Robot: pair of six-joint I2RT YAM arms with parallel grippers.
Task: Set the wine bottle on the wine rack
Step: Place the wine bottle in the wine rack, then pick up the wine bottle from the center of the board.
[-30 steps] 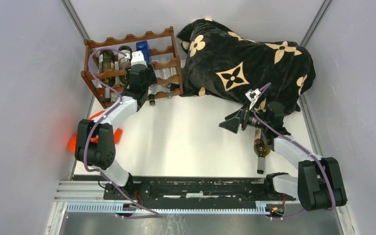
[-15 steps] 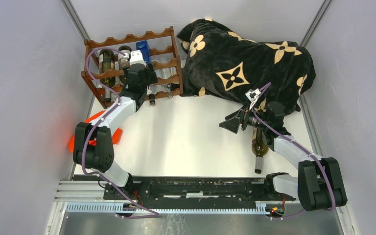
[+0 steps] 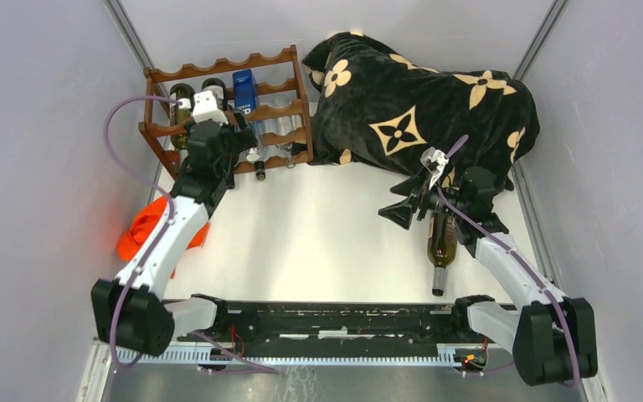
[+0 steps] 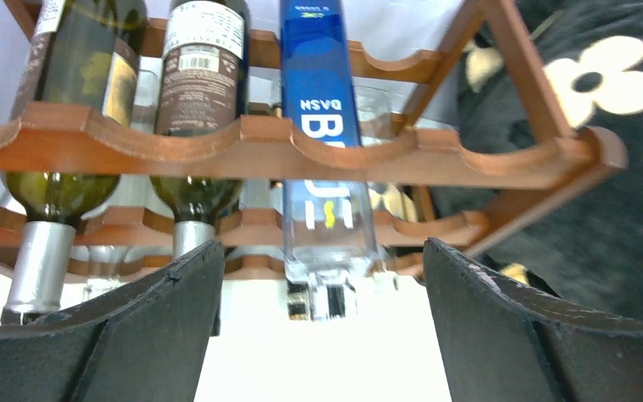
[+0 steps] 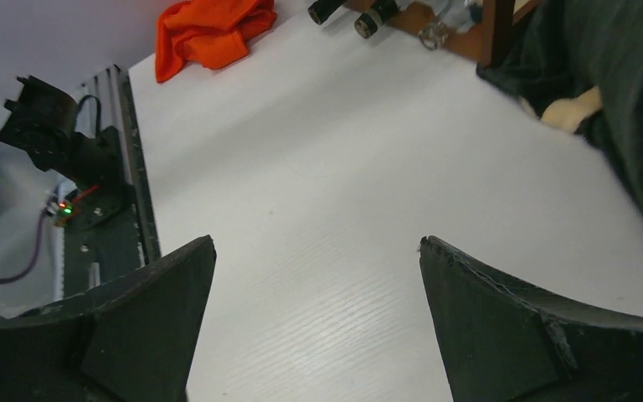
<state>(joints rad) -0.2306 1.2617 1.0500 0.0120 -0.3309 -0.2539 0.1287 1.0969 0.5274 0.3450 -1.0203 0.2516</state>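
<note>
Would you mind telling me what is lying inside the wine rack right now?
Two dark green bottles and a blue bottle lie side by side in the wine rack. From above, the left arm hides part of its lower tiers.

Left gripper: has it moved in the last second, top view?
Yes. The left gripper has risen at the front of the wine rack, jaws open.

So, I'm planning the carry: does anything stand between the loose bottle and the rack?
Nothing lies on the table between the bottle and the rack. The open left gripper hovers at the rack's front, though, and could block the approach. The blanket lies right of the rack, off the path.
</note>
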